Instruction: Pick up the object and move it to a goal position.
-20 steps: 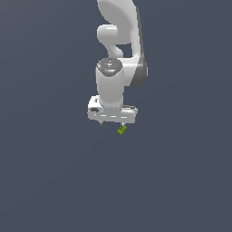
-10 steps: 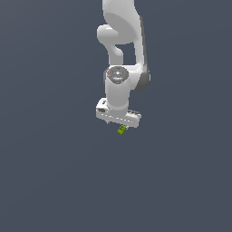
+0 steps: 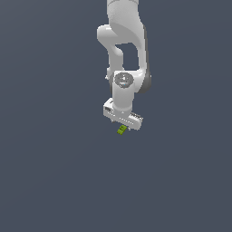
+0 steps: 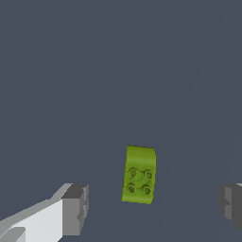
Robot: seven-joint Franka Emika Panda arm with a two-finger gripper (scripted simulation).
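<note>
In the exterior view, the white arm (image 3: 124, 50) reaches down over the plain grey table (image 3: 54, 172). The hand (image 3: 122, 123) points downward, and the small green block (image 3: 121, 130) shows just under its lower edge. From this side I cannot tell if the hand touches the block, or if the block is on the table or already a little above it. No mark for the goal is visible anywhere, so I cannot say where the block must go.

In the wrist view, things are more clear. The block (image 4: 139, 174) lies below the gap between the two fingers, one grey pad (image 4: 75, 209) on one side and the other pad (image 4: 230, 205) on the far side. The fingers stand wide apart, and there is open grey table between each pad and the block, so nothing is clamped. The block is nearer to the first pad than to the second. Its face with four round studs looks toward the camera, and it sits a little turned against the line between the pads.

My judgement: the approach is nearly finished and the hand is still above the block, but the grasp is not yet made. Lowering, closing, lifting and carrying to the goal are all left to do.
</note>
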